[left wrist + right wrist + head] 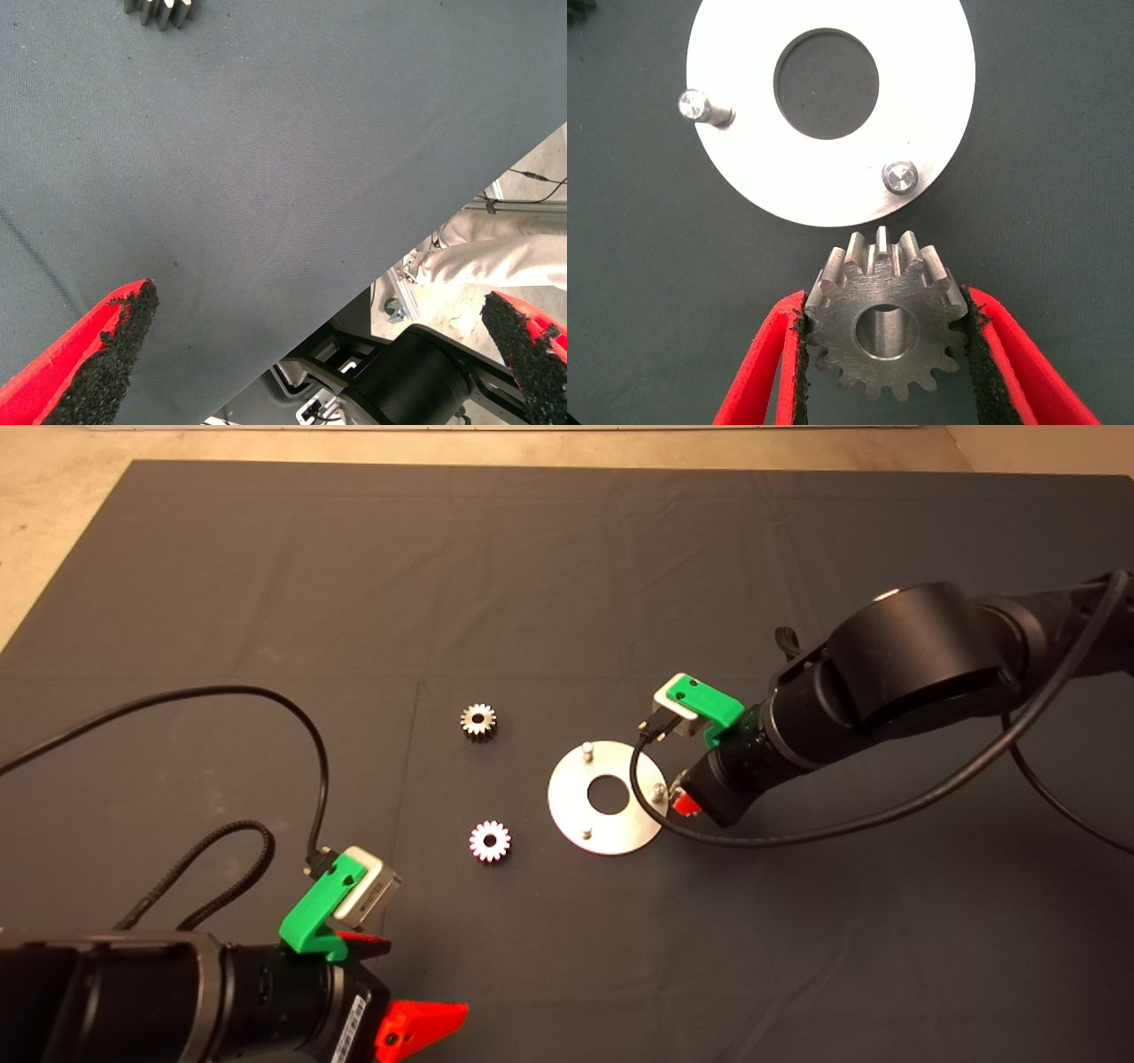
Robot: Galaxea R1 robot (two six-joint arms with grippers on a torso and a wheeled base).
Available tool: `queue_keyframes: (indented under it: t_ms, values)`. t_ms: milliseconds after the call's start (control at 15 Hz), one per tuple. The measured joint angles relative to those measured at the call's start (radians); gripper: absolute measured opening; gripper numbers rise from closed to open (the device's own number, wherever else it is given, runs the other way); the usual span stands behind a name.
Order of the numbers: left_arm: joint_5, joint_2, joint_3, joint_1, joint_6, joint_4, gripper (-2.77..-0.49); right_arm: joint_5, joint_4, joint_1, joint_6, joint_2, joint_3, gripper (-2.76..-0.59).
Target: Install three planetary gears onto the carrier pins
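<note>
Head cam overhead; wrist cams close; head and right wrist share disc (606,798).

- In the head view the right gripper (684,803) is mostly hidden under its own arm; only a bit of red finger shows beside the disc (606,798), and the held gear can barely be seen there.
- In the right wrist view the disc (833,111) is cut off by the picture's edge, so only two carrier pins (900,176) show.
- The left wrist view catches only the teeth of one planetary gear (162,11), the rest being cut off.
- Beyond the mat (266,177), a person's leg (505,257) is only partly in view.
</note>
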Motion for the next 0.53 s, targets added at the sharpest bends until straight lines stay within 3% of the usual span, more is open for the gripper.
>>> queue_keyframes:
  t_ms: [200,333,533]
  values:
    - [0.000,0.000,0.000,0.000,0.000,0.000,-0.62,-0.009,0.000,-0.008,-0.064,0.002,-0.022,-2.41]
    - [0.000,0.000,0.000,0.000,0.000,0.000,-0.62,-0.015,0.000,-0.013,-0.079,0.002,-0.046,-2.41]
    - [0.000,0.000,0.000,-0.001,-0.001,0.000,-0.62,-0.010,0.000,-0.021,-0.116,0.010,-0.064,-2.41]
